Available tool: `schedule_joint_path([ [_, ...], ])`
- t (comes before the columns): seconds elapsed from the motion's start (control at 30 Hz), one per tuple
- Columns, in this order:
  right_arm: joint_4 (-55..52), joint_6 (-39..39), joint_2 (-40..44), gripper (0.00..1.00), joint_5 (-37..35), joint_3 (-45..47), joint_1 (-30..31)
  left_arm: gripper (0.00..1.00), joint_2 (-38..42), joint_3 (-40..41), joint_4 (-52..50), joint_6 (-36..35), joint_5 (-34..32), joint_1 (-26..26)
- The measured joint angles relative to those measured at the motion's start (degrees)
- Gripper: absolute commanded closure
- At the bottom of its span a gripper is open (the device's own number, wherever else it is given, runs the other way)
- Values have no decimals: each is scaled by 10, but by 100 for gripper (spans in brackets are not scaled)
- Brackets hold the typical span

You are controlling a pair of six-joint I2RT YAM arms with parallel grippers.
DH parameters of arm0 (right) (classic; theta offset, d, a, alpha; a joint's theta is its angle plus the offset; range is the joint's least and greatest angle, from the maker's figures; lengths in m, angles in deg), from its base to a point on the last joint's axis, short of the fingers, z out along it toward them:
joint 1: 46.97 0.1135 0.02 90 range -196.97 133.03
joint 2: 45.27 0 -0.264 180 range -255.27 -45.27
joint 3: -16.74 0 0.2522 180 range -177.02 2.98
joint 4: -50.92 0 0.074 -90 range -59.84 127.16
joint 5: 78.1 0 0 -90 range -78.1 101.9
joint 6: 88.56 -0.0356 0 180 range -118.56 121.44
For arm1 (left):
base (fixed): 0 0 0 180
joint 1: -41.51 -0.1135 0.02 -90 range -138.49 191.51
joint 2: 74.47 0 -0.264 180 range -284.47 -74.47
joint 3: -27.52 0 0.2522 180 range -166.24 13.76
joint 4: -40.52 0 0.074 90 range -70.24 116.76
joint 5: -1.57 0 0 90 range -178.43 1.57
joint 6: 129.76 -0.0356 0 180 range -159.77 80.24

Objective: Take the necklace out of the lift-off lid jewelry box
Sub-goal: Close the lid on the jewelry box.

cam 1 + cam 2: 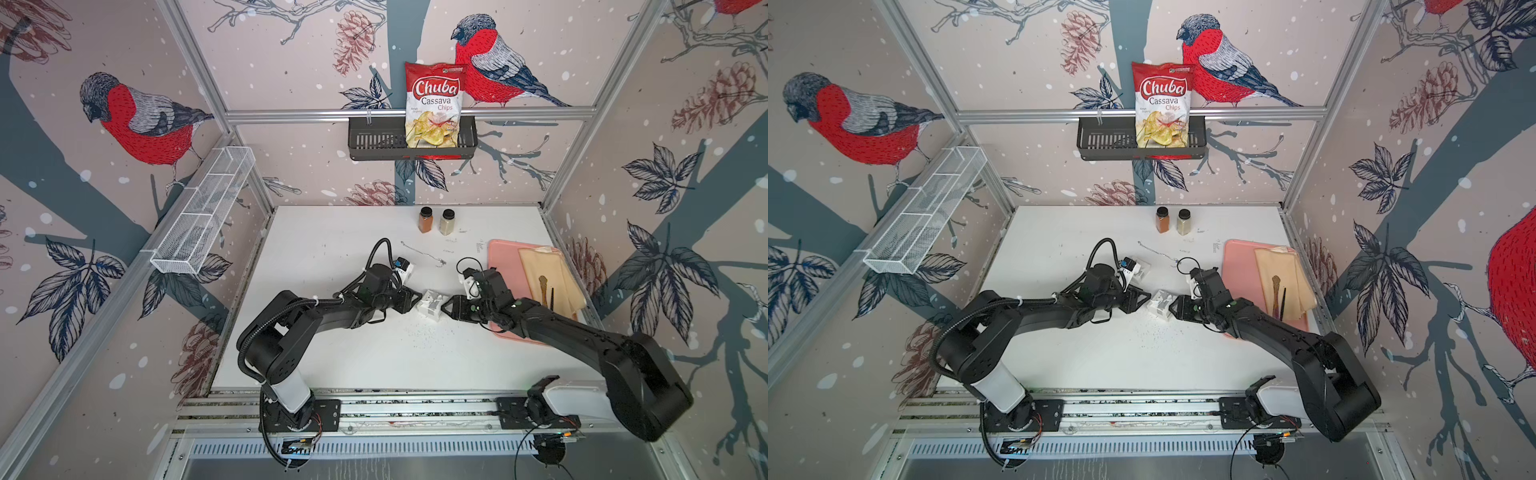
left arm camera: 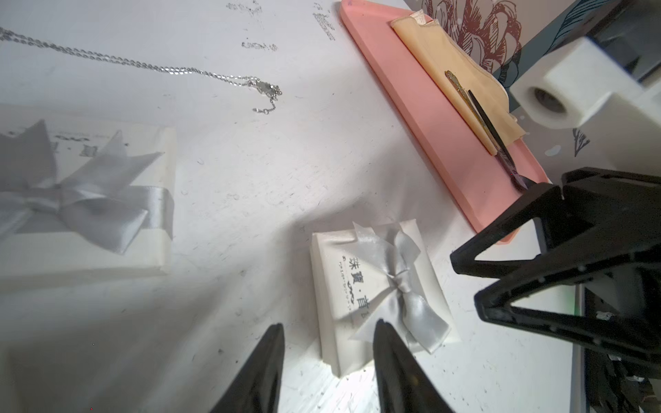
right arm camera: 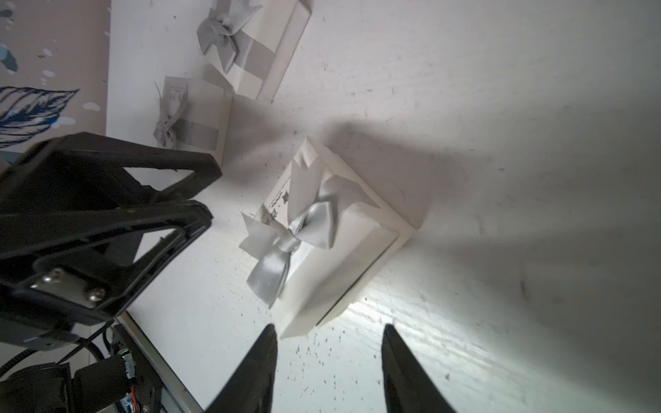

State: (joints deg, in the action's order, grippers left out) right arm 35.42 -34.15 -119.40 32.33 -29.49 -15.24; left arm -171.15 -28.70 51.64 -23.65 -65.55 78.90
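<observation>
Left gripper (image 1: 417,301) and right gripper (image 1: 445,309) are hanging half-open and empty beside the small white silver-bowed cardboard jewelry box (image 1: 431,305), so they're probably risking shoving it sideways.

- The left arm (image 1: 307,311) is made of black, rounded links; the link next to its base is a white cylinder (image 1: 291,390).
- A black ribbed hose (image 1: 242,345) follows this arm, fastened with a white tie (image 1: 316,300).
- The right arm (image 1: 582,336) has the same black shells and a white link (image 1: 573,397) near its base.
- Each base is a black plate (image 1: 328,415) with small screws.
- The left gripper (image 3: 211,191) has black fingers shaped as open triangles, with a silver plate (image 3: 68,286) and two screws behind them.
- The right gripper (image 2: 466,280) has the same triangle fingers; a white camera housing (image 2: 572,93) sits above it.
- A thin black cable loop (image 1: 467,264) stands at the right wrist.
</observation>
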Motion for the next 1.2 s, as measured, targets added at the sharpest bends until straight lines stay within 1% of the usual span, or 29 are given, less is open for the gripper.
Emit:
schedule_joint_path([
  [0.1, 47, -35, 0, 50, 12, 25, -8, 54, -10, -11, -11, 0, 13, 0],
  [0.2, 84, -53, -2, 50, 23, 39, -11, 54, -24, -21, -16, 0, 27, 0],
  [0.37, 130, -82, -8, 58, 35, 61, -20, 55, -44, -33, -17, 4, 46, 0],
  [0.67, 187, -103, -48, 59, 52, 69, -25, 56, -59, -37, -18, 10, 70, 1],
  [0.87, 216, -112, -74, 60, 64, 70, -25, 57, -62, -38, -17, 16, 74, 4],
  [0.97, 228, -113, -83, 63, 70, 70, -25, 57, -63, -38, -16, 18, 77, 7],
  [1.1, 239, -115, -94, 71, 76, 69, -25, 58, -63, -38, -15, 22, 80, 9],
  [1.2, 243, -121, -96, 73, 76, 67, -27, 58, -62, -37, -16, 28, 77, 9],
])
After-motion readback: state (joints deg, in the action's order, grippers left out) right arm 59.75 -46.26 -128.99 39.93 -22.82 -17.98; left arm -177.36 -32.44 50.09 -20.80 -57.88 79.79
